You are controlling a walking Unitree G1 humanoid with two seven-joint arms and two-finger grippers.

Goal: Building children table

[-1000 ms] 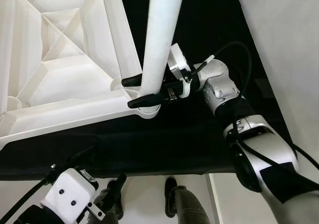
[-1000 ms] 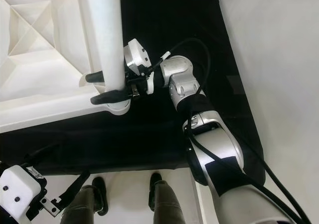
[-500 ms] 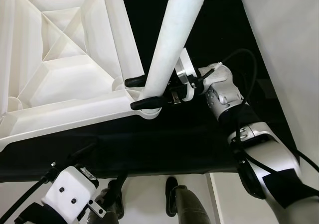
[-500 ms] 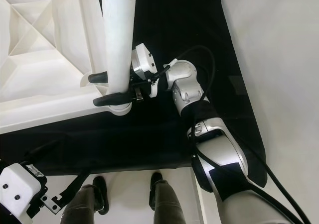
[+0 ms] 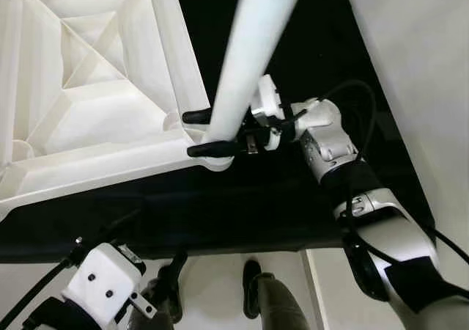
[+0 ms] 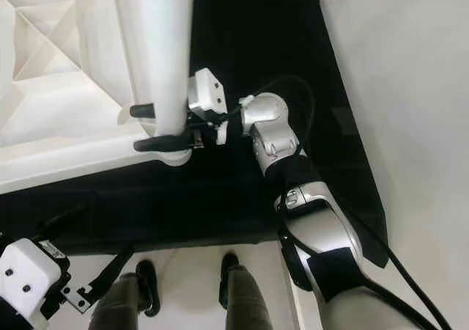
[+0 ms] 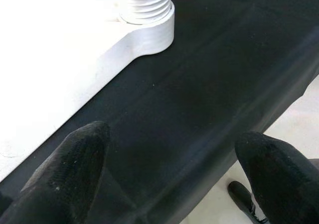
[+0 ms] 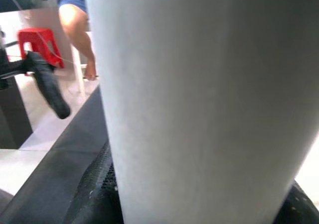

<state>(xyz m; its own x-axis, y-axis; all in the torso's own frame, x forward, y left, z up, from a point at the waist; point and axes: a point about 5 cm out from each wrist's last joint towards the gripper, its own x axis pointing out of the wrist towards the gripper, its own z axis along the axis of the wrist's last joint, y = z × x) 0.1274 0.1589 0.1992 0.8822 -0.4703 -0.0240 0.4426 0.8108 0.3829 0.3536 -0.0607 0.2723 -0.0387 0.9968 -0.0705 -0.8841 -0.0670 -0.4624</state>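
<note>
A white plastic children's tabletop (image 5: 88, 117) is lying upside down, ribbed underside up, on a black mat (image 5: 242, 205) across the upper left of the head views, and assembly appears to be partway along: one white table leg (image 5: 245, 59) is standing in the round corner socket (image 5: 218, 161) near the frame's centre, leaning slightly, and whether it is fully screwed home cannot be told. In the left wrist view the leg's threaded base (image 7: 144, 2) is sitting in that socket with several threads still exposed, which suggests more turning is needed; no other fitted legs can be made out. The right gripper (image 5: 209, 133) is clamping the leg just above the socket, its two black fingers (image 5: 198, 115) pressing opposite sides of the tube. The left gripper (image 7: 169, 169) is hanging low at the lower left, fingers spread wide and holding nothing, above the mat's edge.
</note>
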